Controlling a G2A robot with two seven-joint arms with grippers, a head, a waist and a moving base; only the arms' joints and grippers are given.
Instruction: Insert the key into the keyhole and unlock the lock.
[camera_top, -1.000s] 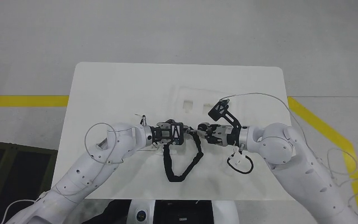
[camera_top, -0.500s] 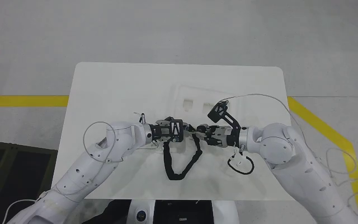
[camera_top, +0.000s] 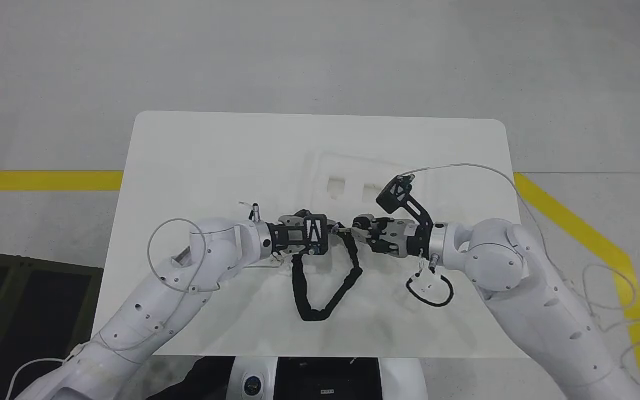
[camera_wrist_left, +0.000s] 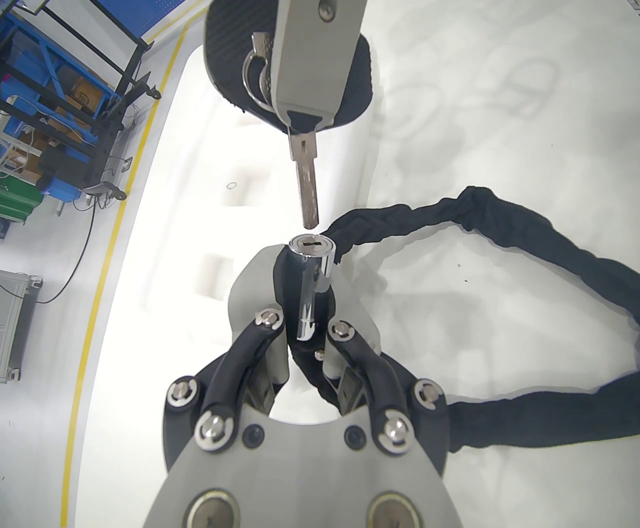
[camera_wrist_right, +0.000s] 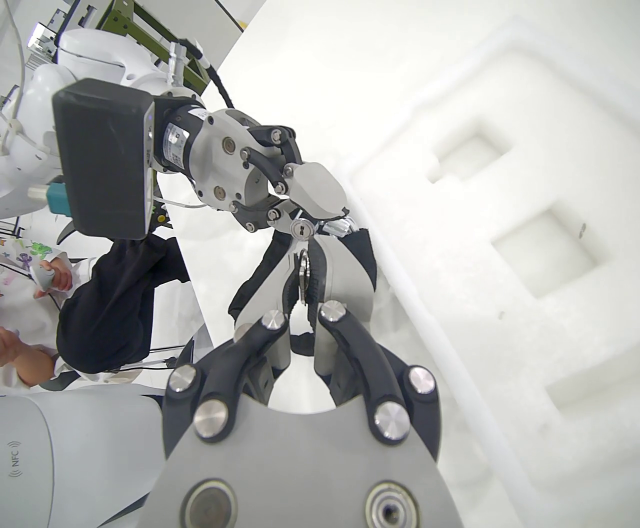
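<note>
My left gripper is shut on the chrome lock cylinder, its keyhole face turned toward the other arm. A black fabric-covered chain loops from the lock down onto the table. My right gripper is shut on the black head of the key. The key's silver blade points at the keyhole, its tip a small gap short of it. In the top view the left gripper and the right gripper face each other over the table's front middle, with the chain hanging below.
A white foam tray with rectangular recesses lies just behind the grippers. A thin cable arcs over the right arm. The table's front edge is close under both arms.
The right gripper with the key has drawn back slightly to the right, away from the lock. The left gripper and the lock have stayed in place.
</note>
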